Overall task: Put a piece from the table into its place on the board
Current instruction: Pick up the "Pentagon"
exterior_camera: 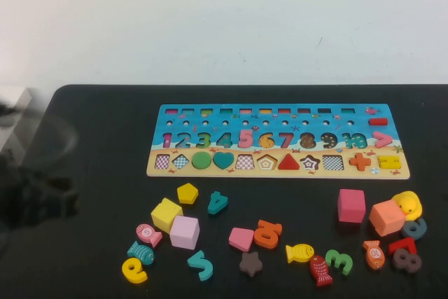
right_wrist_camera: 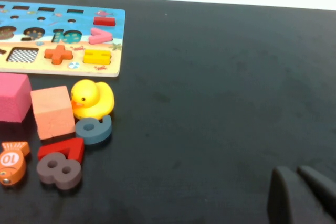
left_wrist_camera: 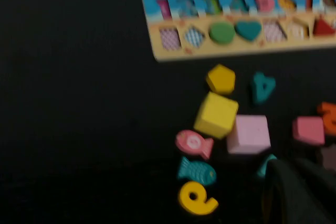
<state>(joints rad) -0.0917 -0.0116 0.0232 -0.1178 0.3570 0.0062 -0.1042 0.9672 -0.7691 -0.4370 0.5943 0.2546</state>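
Small flat yellow wooden pentagon piece (exterior_camera: pixel 187 193): lies on the black matte table (exterior_camera: pixel 91 243), free of any grip, just in front of the board's near edge, toward its left end. It sits just beside the larger yellow cube (exterior_camera: pixel 166 214), on that cube's far side, with a teal number four (exterior_camera: pixel 218 203) near on its right.

Long rectangular wooden puzzle board (exterior_camera: pixel 157 166), blue sea and sandy beach print: flat on the table, behind the loose pieces. Its shape row holds a green circle (exterior_camera: pixel 201 160), a teal heart (exterior_camera: pixel 223 160) and a red triangle (exterior_camera: pixel 288 162); the pentagon cut-out (exterior_camera: pixel 266 162) between heart and triangle is unfilled.

Other loose items near the pentagon: pale pink cube (exterior_camera: pixel 185 232) touching the yellow cube, pink fish (exterior_camera: pixel 148 234), teal fish (exterior_camera: pixel 141 252), yellow number (exterior_camera: pixel 134 270).

Far right group: magenta cube (exterior_camera: pixel 351 206), salmon cube (exterior_camera: pixel 387 218), yellow duck (exterior_camera: pixel 409 205).

Left gripper (left_wrist_camera: pixel 294 192): dark, at the edge of the left wrist view, above the table well left of the pale pink cube, jaws clenched, empty.

Right gripper (right_wrist_camera: pixel 302 195): low over bare table well right of the duck, fingers pressed together, grasping nothing.
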